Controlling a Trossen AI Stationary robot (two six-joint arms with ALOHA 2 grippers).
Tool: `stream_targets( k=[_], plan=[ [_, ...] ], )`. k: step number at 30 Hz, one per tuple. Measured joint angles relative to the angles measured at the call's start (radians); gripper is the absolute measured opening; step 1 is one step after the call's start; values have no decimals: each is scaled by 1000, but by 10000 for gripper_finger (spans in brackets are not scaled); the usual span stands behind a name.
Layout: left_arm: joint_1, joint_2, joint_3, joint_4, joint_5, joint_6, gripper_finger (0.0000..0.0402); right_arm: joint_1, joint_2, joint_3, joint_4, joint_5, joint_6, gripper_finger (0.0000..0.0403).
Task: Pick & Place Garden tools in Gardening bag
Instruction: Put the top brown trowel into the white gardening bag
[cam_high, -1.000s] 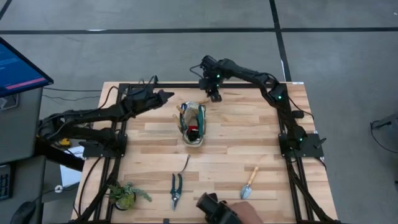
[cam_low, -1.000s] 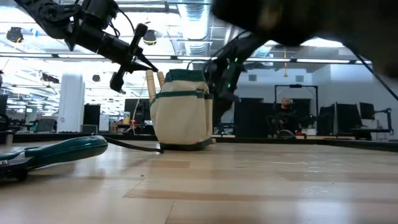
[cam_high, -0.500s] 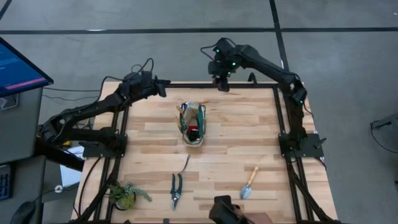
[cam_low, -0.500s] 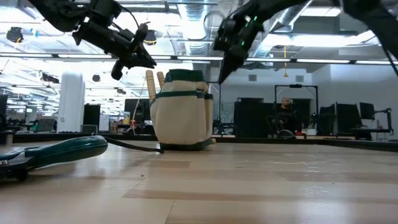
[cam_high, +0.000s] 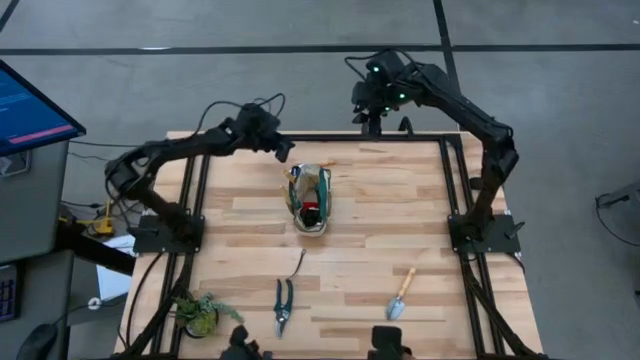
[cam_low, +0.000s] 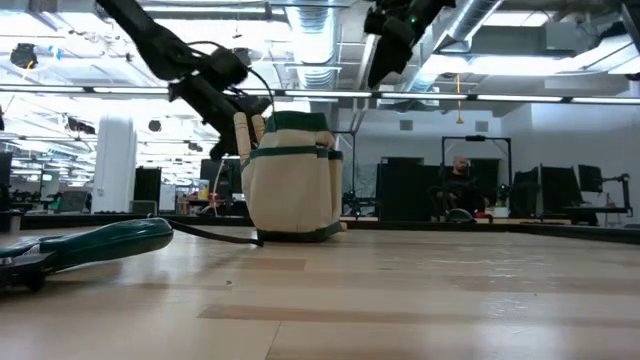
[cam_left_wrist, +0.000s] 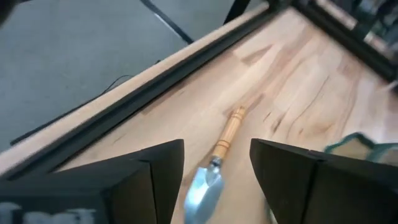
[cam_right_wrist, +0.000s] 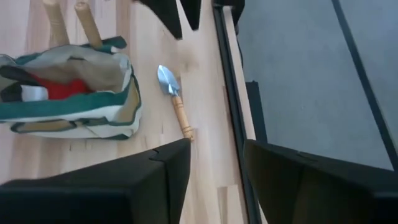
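No writing is readable. The gardening bag (cam_high: 311, 199) stands mid-table, wooden handles and a red piece (cam_high: 311, 210) inside. Left gripper (cam_high: 284, 152), just beside the bag, spread and empty; right gripper (cam_high: 371, 122) beyond it, parted, empty. A trowel (cam_right_wrist: 172, 100) lies beside the bag.

Under my tool, the surface (cam_high: 360, 215) is pale, smooth, matt wood planks. The gardening bag (cam_high: 310, 200) is cream cloth, green-trimmed. The trowel (cam_left_wrist: 214, 168) pairs a shiny metal blade with a varnished wooden handle.

Big open lab/office: exposed ceiling ducts (cam_low: 300, 30), strip lights, monitor rows (cam_low: 560, 190), seated person (cam_low: 458, 180) at desk.
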Motion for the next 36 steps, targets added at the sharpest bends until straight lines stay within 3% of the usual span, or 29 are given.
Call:
stream_targets(
  k=[3,9,25,36],
  plan=[
    [18,53,51,-28,27,50,178,0,-19,0,-17,1,25,139],
    [103,156,138,-27,276,37,174,0,-29,0,-42,12,51,137],
    [47,354,265,-121,289,127,168,-4,-20,0,-56,22,140,136],
    [-39,373,280,-173,223,293,168,5,-20,0,-158,19,155,138]
  ],
)
